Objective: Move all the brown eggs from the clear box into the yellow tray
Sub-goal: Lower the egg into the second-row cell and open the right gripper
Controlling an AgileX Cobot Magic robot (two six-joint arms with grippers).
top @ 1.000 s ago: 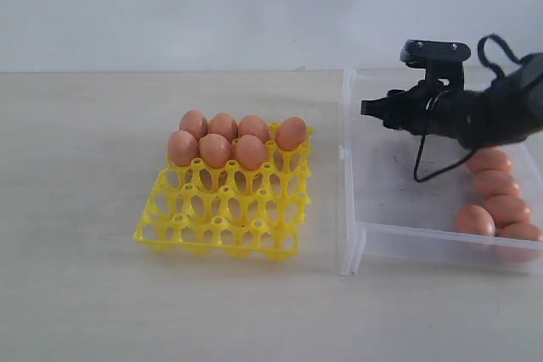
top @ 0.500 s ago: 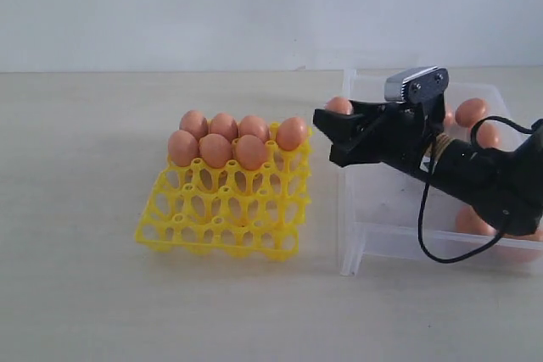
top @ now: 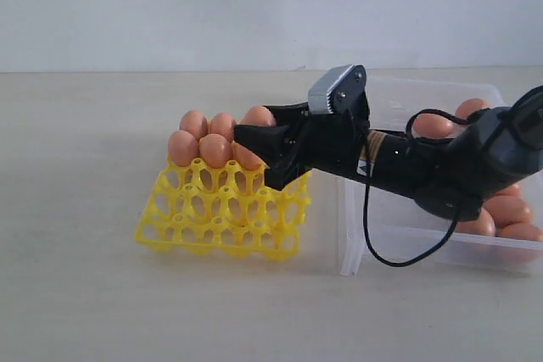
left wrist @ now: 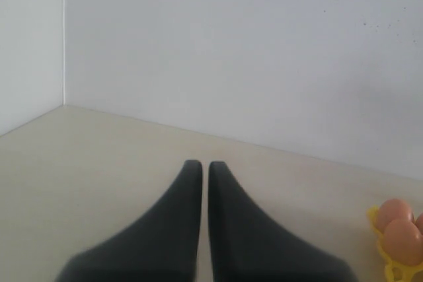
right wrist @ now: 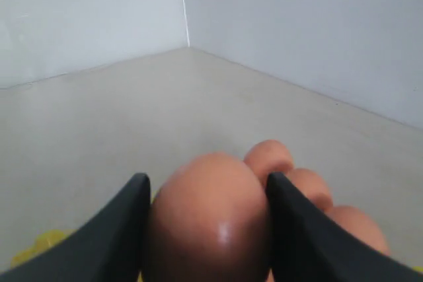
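My right gripper (top: 254, 125) hangs over the back right part of the yellow tray (top: 182, 231), shut on one brown egg (top: 257, 115). The right wrist view shows that held egg (right wrist: 208, 219) filling the gap between the two black fingers (right wrist: 112, 236), with the right gripper (right wrist: 207, 179) above tray eggs (right wrist: 310, 189). Several brown eggs (top: 214, 150) fill the tray's back rows. More eggs (top: 509, 209) lie in the clear box (top: 352, 243) on the right. My left gripper (left wrist: 201, 164) is shut and empty above bare table, out of the exterior view.
The right arm (top: 424, 171) and its black cable (top: 373, 243) stretch across the box's left wall. The tray's front rows (top: 221, 218) stand as bare cups with pointed posts. A white wall (top: 254, 6) runs behind the table.
My right gripper has travelled left out of the clear box with the egg and now sits over the tray's back right corner. The left gripper has stayed shut and still.
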